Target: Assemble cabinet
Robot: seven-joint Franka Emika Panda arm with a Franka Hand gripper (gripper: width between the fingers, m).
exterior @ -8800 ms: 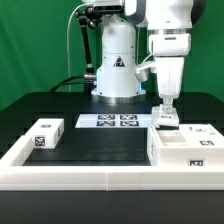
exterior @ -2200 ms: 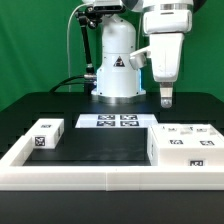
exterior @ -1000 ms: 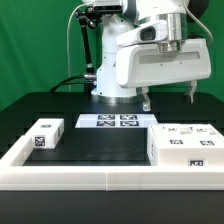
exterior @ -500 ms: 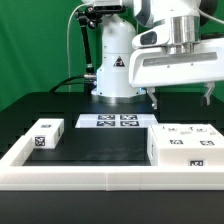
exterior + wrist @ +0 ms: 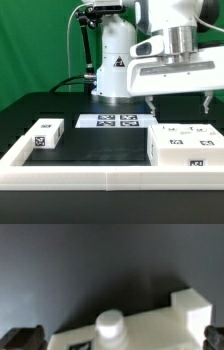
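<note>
White plastic made up every part of the cabinet. Its boxy body [image 5: 186, 150] stood on the black table [image 5: 100, 150] at the exterior view's right, with two tagged panels set side by side in its flat top. A small block [image 5: 44, 136] lay well apart, at the exterior view's left, and the marker board [image 5: 115, 121] lay near the middle of the table. The gripper [image 5: 178, 100] hung above the body without touching it, its jaws spread wide and holding nothing. The two fingers [image 5: 150, 101] stood on a line from the exterior view's left to its right, which was also the direction of the body's long side. In the wrist view a white part with a rounded knob [image 5: 110, 325] lay directly under the gap. I judged that the coming move was a plain descent; whether the jaws could span that long side was not clear.
</note>
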